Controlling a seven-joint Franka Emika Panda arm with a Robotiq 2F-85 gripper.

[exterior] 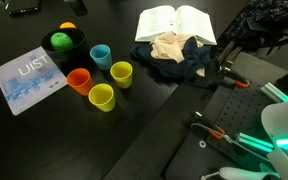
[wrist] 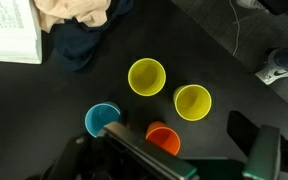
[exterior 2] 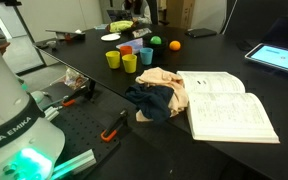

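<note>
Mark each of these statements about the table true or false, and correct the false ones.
1. Four cups stand on the table: two yellow cups, a blue cup and an orange cup. True.
2. The book lies closed. False: it lies open, pages up.
3. The gripper is shut on the blue cup. False: its jaws are open and hold nothing; all the cups stand free.
4. A beige cloth lies on a dark blue cloth next to the book. True.
5. The cups are stacked in one another. False: each stands alone, mouth up.
</note>
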